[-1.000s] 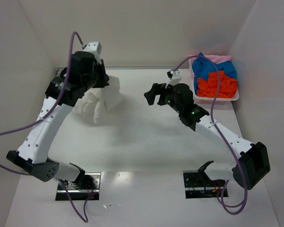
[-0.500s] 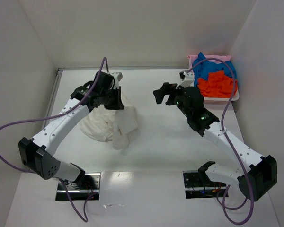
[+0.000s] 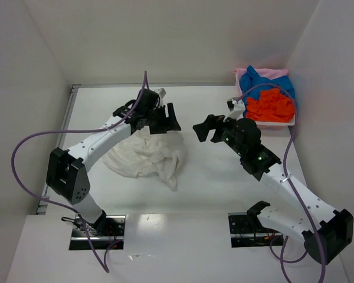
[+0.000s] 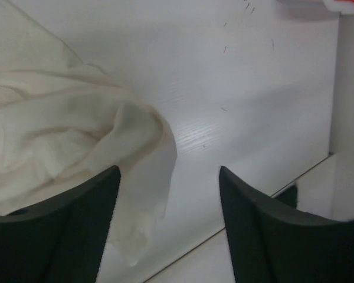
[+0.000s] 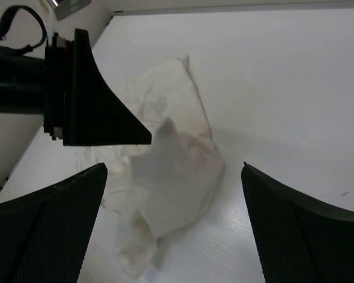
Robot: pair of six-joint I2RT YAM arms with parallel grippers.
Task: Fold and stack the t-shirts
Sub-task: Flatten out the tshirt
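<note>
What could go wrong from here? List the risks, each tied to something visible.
1. The off-white t-shirt lies crumpled in a heap. A fold begun from this shape would likely come out bunched.
2. The left fingers and right fingers, both open, stand close together near the heap's right side. If both reach in at once, they might collide.
3. The right arm's purple cable loops over the coloured shirts in the tray and might snag them.
</note>
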